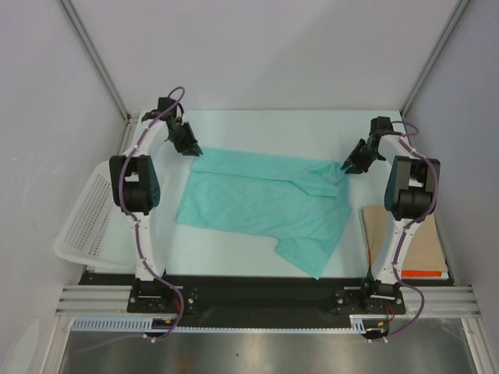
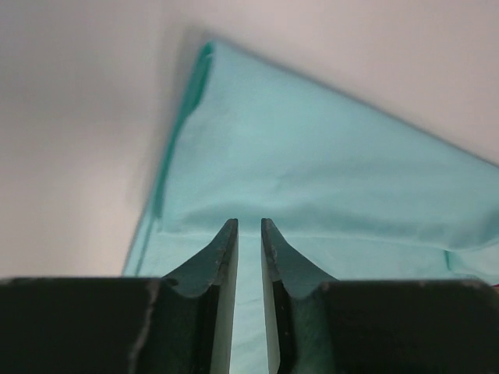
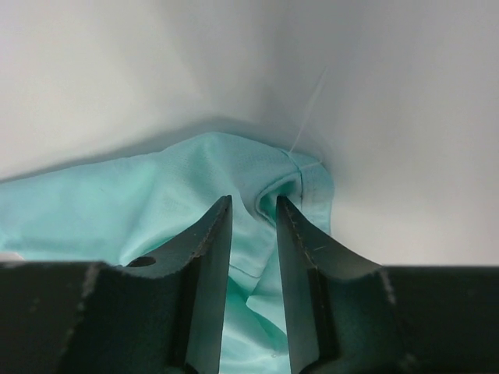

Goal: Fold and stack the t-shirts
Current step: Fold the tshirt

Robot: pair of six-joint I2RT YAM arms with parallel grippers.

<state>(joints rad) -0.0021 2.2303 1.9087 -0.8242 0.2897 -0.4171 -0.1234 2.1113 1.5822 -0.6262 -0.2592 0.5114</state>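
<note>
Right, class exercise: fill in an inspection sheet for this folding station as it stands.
Surface: white table, shirt lying on it.
Job's things: one teal t-shirt, spread out, creased; no stack seen.
Clutter: white mesh basket at left edge; brown cardboard sheet at right.
Grippers: left tool nearly closed by the shirt's far left corner; right tool at its far right corner, jaws slightly apart, grip unclear.
Cables: purple cables along both arms.
Surroundings: pale walls, metal frame posts.

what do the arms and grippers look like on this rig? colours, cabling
The left arm and right arm match: white links, bulky black joint housings, and a purple cable looped along each. The left gripper and right gripper have dark, tapered fingers with curved shoulders.
</note>
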